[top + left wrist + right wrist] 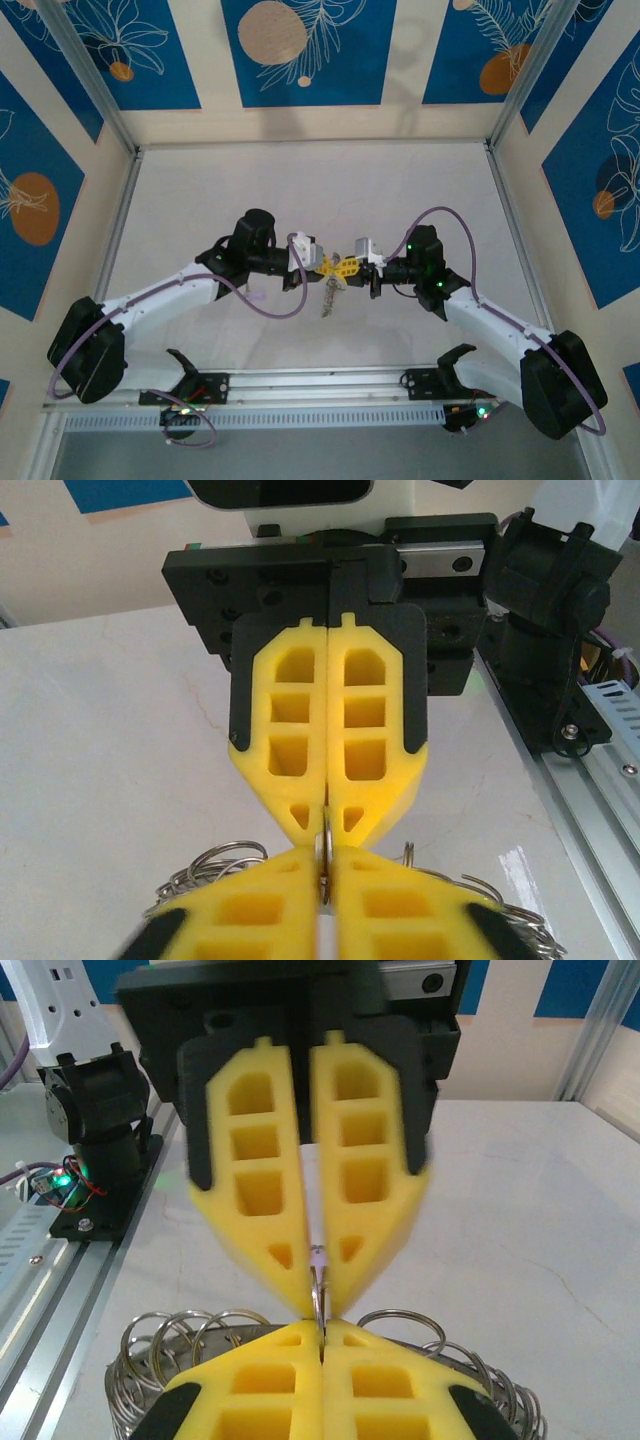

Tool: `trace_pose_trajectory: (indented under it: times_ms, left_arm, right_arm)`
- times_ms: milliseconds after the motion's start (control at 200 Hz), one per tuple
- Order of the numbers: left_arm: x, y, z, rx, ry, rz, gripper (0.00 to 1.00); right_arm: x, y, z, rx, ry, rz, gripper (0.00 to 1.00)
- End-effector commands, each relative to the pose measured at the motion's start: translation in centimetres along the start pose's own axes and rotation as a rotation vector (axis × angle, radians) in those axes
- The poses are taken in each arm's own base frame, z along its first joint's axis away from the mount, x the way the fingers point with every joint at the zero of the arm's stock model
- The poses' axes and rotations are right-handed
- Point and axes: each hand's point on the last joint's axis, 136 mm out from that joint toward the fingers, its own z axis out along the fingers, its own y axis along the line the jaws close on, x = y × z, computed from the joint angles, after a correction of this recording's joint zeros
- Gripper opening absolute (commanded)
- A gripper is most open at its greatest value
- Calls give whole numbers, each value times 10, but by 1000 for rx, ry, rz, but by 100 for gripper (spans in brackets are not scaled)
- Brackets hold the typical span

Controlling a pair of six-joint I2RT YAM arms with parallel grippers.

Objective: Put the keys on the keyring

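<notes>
Keyring (pixel 329 295), flat grey metal w/ wire loops, hangs, likely for threading; lilac-headed key (pixel 318 1258) just above it. R gripper (pixel 322 1332) pressed together; L gripper (pixel 320 1295): barely open.

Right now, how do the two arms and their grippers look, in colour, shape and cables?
The left arm and right arm have white links with black joints. A purple cable runs along each. The left gripper and right gripper have black bodies and yellow, wedge-shaped fingers with rectangular cut-outs.
</notes>
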Motion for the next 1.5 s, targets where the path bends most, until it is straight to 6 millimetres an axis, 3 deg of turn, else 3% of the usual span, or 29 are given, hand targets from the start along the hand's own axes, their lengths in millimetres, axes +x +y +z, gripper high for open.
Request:
trace_pose_trajectory:
  times_ms: [0,65,105,125,150,175,265,355,450,535,615,745,795,875,960,1155,1315,1490]
  left_arm:
    - [-14,6,-12,-44,29,0,28]
    - [-11,10,-22,-75,72,-25,31]
    - [-10,12,-30,-96,90,-45,40]
    - [-9,13,-33,-105,96,-54,54]
    - [-9,14,-38,-119,101,-66,94]
    - [-9,16,-43,-135,104,-84,100]
    - [-6,29,-59,-209,113,-204,100]
    - [8,55,-75,-369,161,-410,100]
    - [44,87,-107,-678,290,-675,100]
    - [79,96,-139,-904,428,-857,100]
    - [104,90,-151,-949,519,-988,100]
    - [146,75,-159,-969,627,-1272,90]
    - [165,68,-165,-1000,681,-1369,83]
    - [193,59,-166,-1006,694,-1510,58]
    - [213,51,-157,-966,677,-1631,55]
    - [231,31,-150,-964,723,-1779,53]
    - [244,8,-143,-975,761,-1898,35]
    - [243,-5,-130,-962,786,-1902,34]
  right_arm:
    - [-2,-2,0,7,8,-25,0]
    - [3,-4,-1,35,35,-43,0]
    - [6,-6,-2,53,51,-55,0]
    - [6,-7,-2,60,55,-60,0]
    - [7,-8,-2,69,60,-67,0]
    - [8,-9,-2,79,65,-73,0]
    - [10,-11,0,99,89,-100,0]
    - [15,-11,3,115,128,-132,0]
    - [17,-11,4,117,143,-136,0]
    - [21,-9,5,117,171,-131,0]
    - [23,-10,6,121,183,-122,0]
    - [25,-9,6,115,192,-105,0]
    - [27,-9,7,109,196,-95,0]
    - [27,-8,8,102,196,-86,0]
    - [26,-7,8,96,187,-83,0]
    - [26,-5,8,92,183,-82,0]
    - [25,-5,10,82,175,-77,0]
    - [25,-4,9,80,175,-76,0]
